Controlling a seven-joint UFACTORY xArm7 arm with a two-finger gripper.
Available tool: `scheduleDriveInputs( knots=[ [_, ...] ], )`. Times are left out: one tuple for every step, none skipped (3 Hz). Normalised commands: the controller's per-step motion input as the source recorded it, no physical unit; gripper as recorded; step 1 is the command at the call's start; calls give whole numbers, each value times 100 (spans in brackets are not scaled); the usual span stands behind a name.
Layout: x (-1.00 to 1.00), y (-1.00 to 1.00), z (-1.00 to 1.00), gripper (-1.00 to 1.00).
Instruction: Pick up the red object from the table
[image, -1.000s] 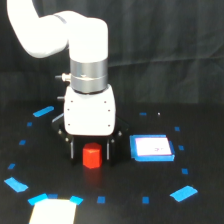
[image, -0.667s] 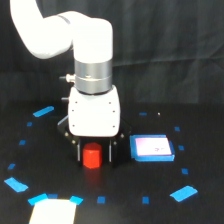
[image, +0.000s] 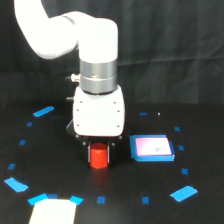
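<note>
Gripper sits low over the table, dark fingers either side of the red block; contact w/ block can't be confirmed, so grip state: cannot tell. Block stands upright on the table (top edge tucked under gripper body), just beside the white square w/ blue border on exterior view's right.

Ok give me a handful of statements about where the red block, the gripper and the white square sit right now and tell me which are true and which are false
1. The red block sits directly beneath the gripper. True.
2. The white square with the blue border lies on the exterior view's left of the red block. False: it lies on the exterior view's right.
3. The red block is stacked on the white square. False: they are apart, both on the black table.
4. Blue tape marks are scattered around the table. True.
5. The arm's casing is white. True.
</note>
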Motion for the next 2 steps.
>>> scheduleDriveInputs(
  knots=[
    [-3, 30, 100, -100],
    [22, 16, 100, -100]
  ],
)
